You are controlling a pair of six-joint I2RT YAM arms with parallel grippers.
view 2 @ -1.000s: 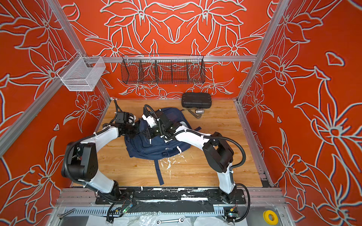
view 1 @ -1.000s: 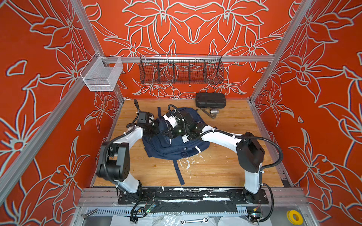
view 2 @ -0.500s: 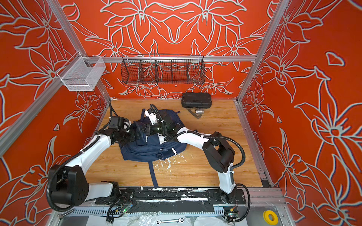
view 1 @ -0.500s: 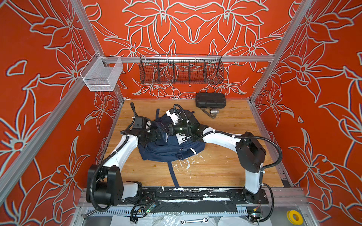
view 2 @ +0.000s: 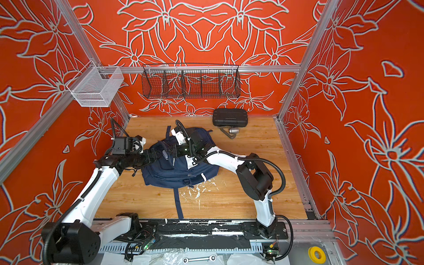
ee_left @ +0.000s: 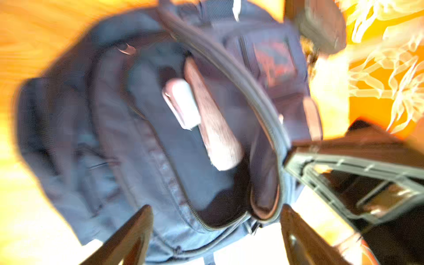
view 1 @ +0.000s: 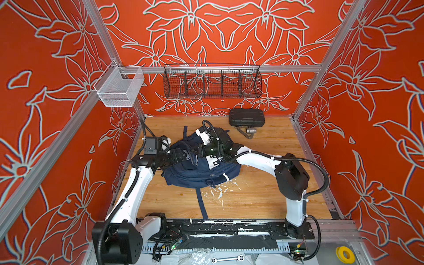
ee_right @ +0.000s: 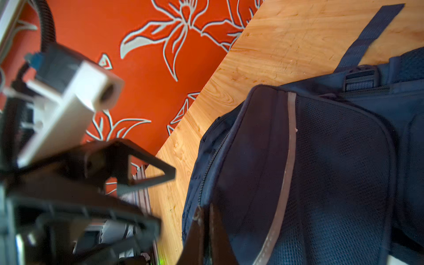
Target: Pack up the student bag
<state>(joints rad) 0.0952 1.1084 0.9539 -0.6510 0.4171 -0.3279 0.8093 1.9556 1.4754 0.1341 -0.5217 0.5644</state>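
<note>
While the right end effector (ee_right: 205,214) pinches the student bag (view 1: 197,172) rim, the left end effector (ee_left: 215,207), arm outstretched, gapes wide.

View heavily blurred. Navy backpack (ee_left: 91,137) on wooden table (ee_left: 34,34), main compartment unzipped, gaping. Inside: white object (ee_left: 181,103) against long pale-brown object (ee_left: 213,124), identity unclear. Left gripper (ee_left: 216,208) spread wide, empty. Right gripper (ee_left: 355,183) at opening rim.

My workplace, probably a robotics lab test cell; aluminium frame (view 1: 289,68), orange flower-print walls (view 1: 229,29), wooden tabletop (view 1: 263,199), wire basket (view 1: 212,83) hung behind; my black base rail (view 1: 229,230) along the front, spanner (view 1: 227,259) just beyond it
</note>
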